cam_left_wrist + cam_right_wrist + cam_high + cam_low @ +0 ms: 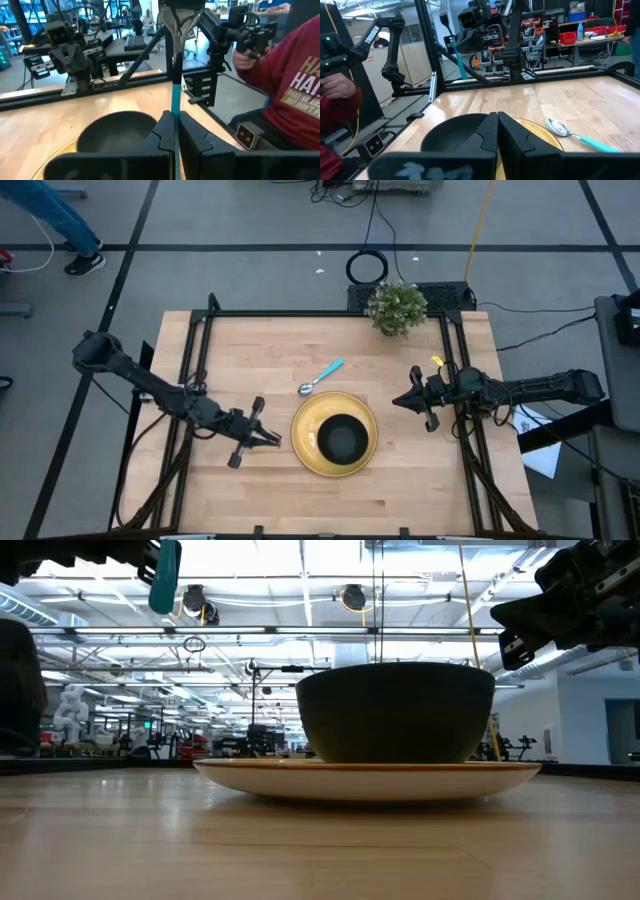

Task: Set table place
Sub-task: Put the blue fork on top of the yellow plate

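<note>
The round yellow plate [304,442] lies flat on the wooden table [250,360] with a black bowl [343,440] standing on it. A teal-handled spoon [320,377] lies on the table just beyond the plate's far side. My left gripper [270,437] is just left of the plate, above the table, shut on a teal-handled fork [175,60]. My right gripper [403,401] is right of the plate, above the table, shut and empty; it also shows in the right wrist view [497,131]. My left gripper pinches the fork's teal handle [175,107] between its two fingers, which come level from the table's left and lie across the handle. The fork stands about upright, tines [178,22] up and handle end [165,595] down, lifted clear of the table.
A potted plant [397,307] stands at the table's far edge. Black rails [200,350] run along the table's sides. A person in a red top [295,85] sits beyond the near edge with a hand-held controller. There is bare wood near and left of the plate.
</note>
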Controlling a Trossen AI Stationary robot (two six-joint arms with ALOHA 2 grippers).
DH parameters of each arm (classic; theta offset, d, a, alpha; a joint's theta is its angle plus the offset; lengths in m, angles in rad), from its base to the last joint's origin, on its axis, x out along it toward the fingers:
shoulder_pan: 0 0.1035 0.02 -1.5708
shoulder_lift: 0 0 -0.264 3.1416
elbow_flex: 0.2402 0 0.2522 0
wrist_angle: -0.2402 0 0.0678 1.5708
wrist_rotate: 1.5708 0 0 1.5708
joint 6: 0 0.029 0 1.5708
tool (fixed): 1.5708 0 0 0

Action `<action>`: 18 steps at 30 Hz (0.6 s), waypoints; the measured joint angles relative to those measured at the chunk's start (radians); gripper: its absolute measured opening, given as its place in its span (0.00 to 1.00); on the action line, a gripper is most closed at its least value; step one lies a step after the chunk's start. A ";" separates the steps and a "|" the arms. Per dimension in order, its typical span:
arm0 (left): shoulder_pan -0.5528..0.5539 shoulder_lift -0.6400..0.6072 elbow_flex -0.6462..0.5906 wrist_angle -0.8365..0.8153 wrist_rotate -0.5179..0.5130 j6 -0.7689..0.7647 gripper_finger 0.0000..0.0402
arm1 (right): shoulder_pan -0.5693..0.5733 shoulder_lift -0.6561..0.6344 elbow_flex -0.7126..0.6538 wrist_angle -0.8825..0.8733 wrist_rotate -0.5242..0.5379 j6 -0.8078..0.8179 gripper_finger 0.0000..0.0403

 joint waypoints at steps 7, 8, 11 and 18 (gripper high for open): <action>-0.032 0.058 0.000 0.042 -0.094 -0.050 0.02 | 0.000 0.000 0.000 0.000 0.000 0.000 0.00; -0.032 0.063 0.000 0.050 -0.098 -0.049 0.02 | 0.000 0.000 0.000 0.000 0.000 0.000 0.00; -0.033 0.076 0.000 0.078 -0.117 -0.047 0.01 | 0.000 0.000 0.000 0.000 0.000 0.000 0.00; -0.033 0.127 0.000 0.194 -0.215 -0.214 0.01 | 0.000 0.000 0.000 0.001 0.000 0.000 0.00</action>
